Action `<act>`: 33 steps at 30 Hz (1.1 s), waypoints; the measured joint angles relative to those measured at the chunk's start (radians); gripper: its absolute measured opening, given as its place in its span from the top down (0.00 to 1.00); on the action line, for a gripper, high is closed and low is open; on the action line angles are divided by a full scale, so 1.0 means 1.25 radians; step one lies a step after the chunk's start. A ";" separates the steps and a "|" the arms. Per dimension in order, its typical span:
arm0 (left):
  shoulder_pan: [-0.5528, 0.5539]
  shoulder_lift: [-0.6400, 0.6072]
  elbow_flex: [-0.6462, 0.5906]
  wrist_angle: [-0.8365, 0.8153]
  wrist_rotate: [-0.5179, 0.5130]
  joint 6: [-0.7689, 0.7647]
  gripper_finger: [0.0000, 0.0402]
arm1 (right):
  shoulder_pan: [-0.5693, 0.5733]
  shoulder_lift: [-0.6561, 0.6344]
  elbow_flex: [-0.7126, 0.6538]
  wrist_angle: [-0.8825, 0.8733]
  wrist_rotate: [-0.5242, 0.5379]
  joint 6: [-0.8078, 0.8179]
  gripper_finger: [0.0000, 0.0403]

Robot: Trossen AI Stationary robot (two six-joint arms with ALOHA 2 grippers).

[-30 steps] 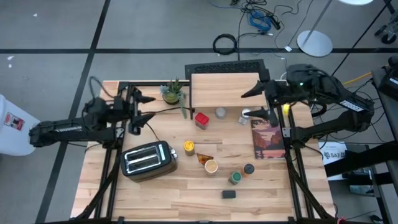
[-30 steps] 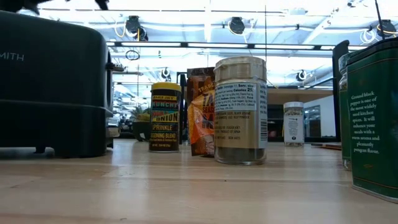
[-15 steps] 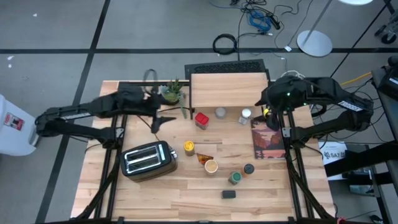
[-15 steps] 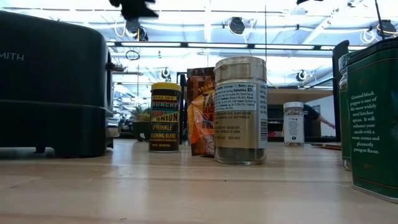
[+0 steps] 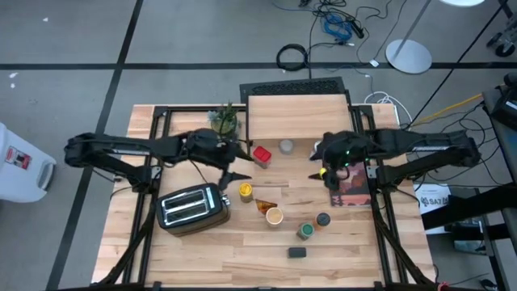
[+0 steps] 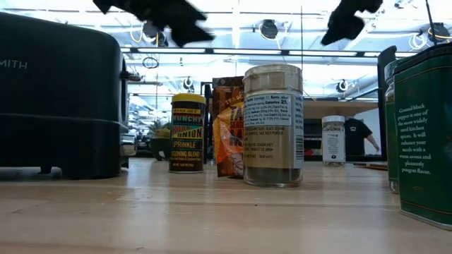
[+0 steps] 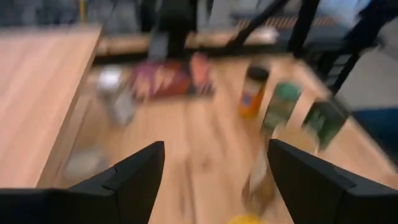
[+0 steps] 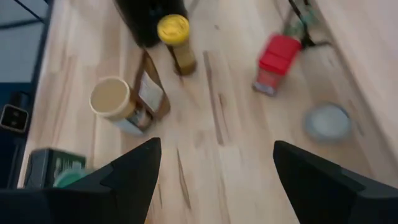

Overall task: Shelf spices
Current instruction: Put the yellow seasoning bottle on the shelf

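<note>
Wood tabletop (image 5: pixel 242 250) on a grey floor, cables beyond; from the high view the shelf (image 5: pixel 292 115) sits at the far edge with its top bare, so no spice is shelved yet, my read. Left gripper (image 5: pixel 233 162) hangs over the table between toaster (image 5: pixel 191 207) and red jar (image 5: pixel 262 154), fingers spread, holding nothing; right gripper (image 5: pixel 321 162) is just beside the picture book (image 5: pixel 349 184), also empty, probably both reaching in for a first pick. Counted loose on the table: one red jar, one grey-lidded jar (image 5: pixel 286 146), one yellow-lidded bottle (image 5: pixel 245 191), one orange packet (image 5: pixel 263 206), one tan-lidded jar (image 5: pixel 274 215), one dark-lidded jar (image 5: pixel 323 219), one green-lidded jar (image 5: pixel 305 231), one black tin (image 5: pixel 297 252); eight seen, a ninth may be hidden under the right arm. One potted plant (image 5: pixel 224 120). Low view: jars stand upright, both grippers blurred overhead, a person far behind. Left wrist view: its fingers (image 7: pixel 134 174) wide apart, shelf top alongside, spices blurred ahead. Right wrist view: fingers (image 8: pixel 134 167) spread wide over red jar, grey lid, yellow bottle, packet, tan lid.
</note>
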 joint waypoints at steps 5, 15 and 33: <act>-0.023 0.066 -0.014 0.226 0.013 0.015 0.27 | 0.020 -0.007 -0.130 0.279 0.004 -0.030 0.26; -0.032 0.066 -0.012 0.673 0.089 0.018 0.27 | 0.021 -0.008 -0.248 0.725 0.104 -0.154 0.26; -0.001 -0.179 0.070 0.329 0.015 0.142 0.27 | 0.022 -0.149 -0.248 0.989 0.110 -0.314 0.26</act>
